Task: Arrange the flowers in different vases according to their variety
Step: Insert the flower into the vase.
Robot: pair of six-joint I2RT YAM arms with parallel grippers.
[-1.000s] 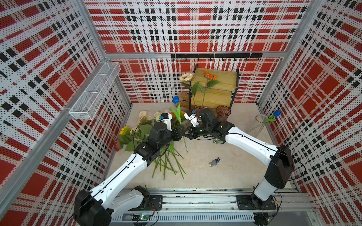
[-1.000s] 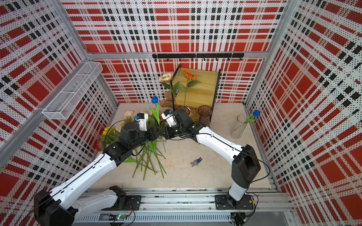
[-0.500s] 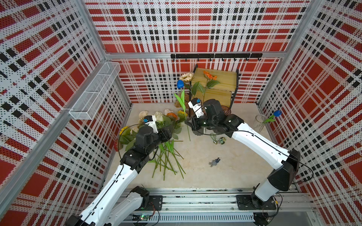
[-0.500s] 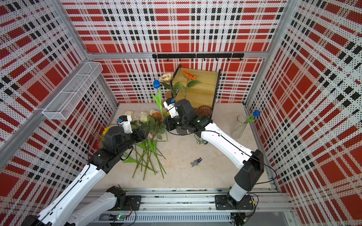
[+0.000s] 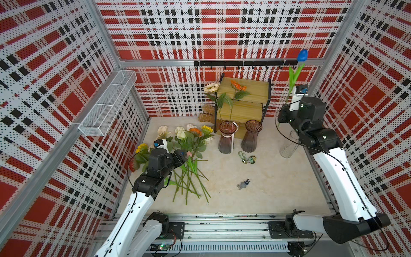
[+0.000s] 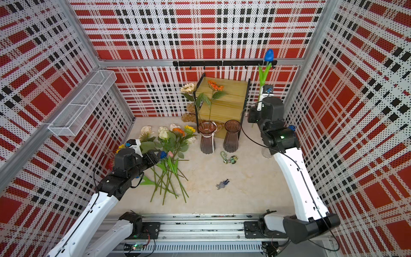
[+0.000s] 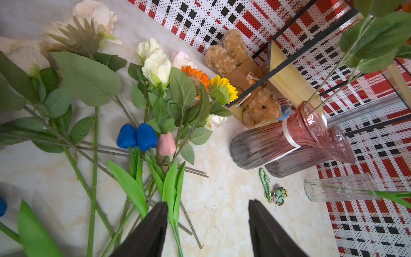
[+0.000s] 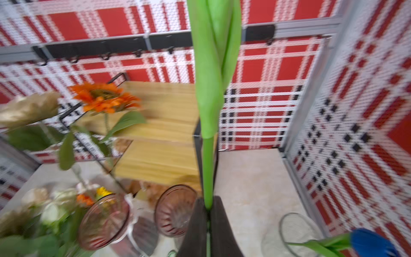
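Observation:
My right gripper [image 8: 208, 200] is shut on the green stem of a blue tulip [image 5: 302, 55], held upright and high at the back right. Below it stands the clear glass cylinder vase [image 8: 295, 231] with another blue tulip [image 8: 371, 242] in it. The pinkish vase [image 5: 226, 138] holds a cream sunflower and an orange one. The brownish vase [image 5: 252, 136] beside it is empty. My left gripper [image 7: 208, 203] is open and empty, well above the flower pile [image 5: 189, 142], just short of two blue tulips [image 7: 136, 135] and a pink one [image 7: 166, 143].
A wooden two-tier shelf [image 5: 243, 100] stands at the back wall behind the ribbed vases, with a teddy bear [image 5: 206, 113] at its left. A green keychain [image 5: 246, 158] and a small toy figure [image 5: 243, 183] lie mid-table. A wire basket [image 5: 106, 102] hangs on the left wall.
The right arm has carried the blue tulip from the table's middle up to the back right corner. The left arm has drawn back over the pile, its jaws now wider.

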